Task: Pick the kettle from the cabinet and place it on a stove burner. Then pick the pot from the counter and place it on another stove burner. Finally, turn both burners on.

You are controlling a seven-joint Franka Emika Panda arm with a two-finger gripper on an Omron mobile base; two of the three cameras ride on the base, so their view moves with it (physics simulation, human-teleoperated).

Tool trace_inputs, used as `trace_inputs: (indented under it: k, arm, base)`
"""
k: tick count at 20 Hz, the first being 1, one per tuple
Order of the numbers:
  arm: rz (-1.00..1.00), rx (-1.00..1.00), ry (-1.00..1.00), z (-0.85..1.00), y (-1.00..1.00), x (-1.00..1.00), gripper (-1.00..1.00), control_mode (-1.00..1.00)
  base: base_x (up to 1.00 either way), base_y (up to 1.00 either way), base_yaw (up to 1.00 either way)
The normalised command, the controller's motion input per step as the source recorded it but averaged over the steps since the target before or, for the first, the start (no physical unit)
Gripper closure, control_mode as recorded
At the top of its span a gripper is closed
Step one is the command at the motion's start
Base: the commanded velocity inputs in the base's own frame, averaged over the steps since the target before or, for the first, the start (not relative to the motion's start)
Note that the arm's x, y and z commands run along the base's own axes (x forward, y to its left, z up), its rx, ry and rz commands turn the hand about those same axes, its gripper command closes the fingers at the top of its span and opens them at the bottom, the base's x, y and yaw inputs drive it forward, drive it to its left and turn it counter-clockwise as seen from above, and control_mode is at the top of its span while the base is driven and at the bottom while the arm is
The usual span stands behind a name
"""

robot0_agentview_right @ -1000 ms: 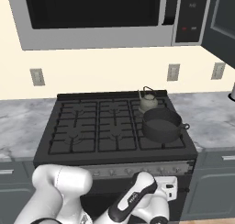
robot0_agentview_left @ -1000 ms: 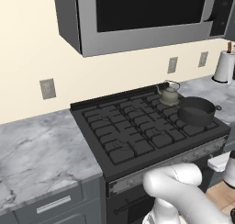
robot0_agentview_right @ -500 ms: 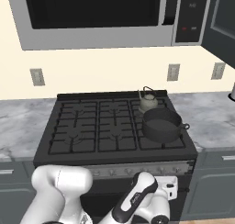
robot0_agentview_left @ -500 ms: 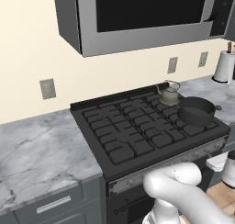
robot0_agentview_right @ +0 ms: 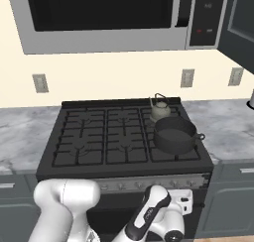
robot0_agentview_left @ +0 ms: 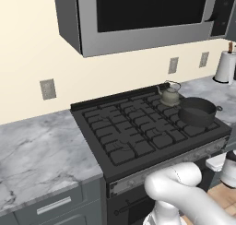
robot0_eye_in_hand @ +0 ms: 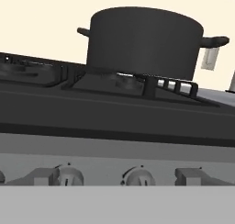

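Kettle and pot on the stove, arm low at its front.

The squat metal kettle (robot0_agentview_right: pixel 159 108) sits at the stove's (robot0_agentview_right: pixel 89 159) back right, the wide dark pot (robot0_agentview_right: pixel 174 135) just before it on ridged black grates. Round silver knobs (robot0_eye_in_hand: pixel 136 176) line the stove's front below the pot. The gripper (robot0_agentview_right: pixel 184 207), jaws apart, holds nothing. A microwave (robot0_agentview_right: pixel 109 18) hangs above.

The white arm (robot0_agentview_right: pixel 67 206) is folded low, below the level of the cooktop. Its elbow bends down and forward, and the forearm (robot0_agentview_right: pixel 149 218) reaches to the right. The gripper (robot0_agentview_right: pixel 186 206) is held low at the front and its jaws stand wide apart, holding nothing.
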Motion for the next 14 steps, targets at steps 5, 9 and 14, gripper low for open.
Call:
trace_inputs:
  k: [5, 9, 14]
  arm:
    - [-0.01, 0.0, 0.0, -0.13, -0.1, 0.07, -1.0, -1.0]
    - [0.0, 0.0, 0.0, -0.11, -0.06, 0.09, -1.0, -1.0]
    - [0.0, 0.0, 0.0, -0.1, -0.01, 0.13, -1.0, -1.0]
  base:
    - [0.0, 0.0, 0.0]
    - [0.0, 0.0, 0.0]
    - [0.0, 0.0, 0.0]
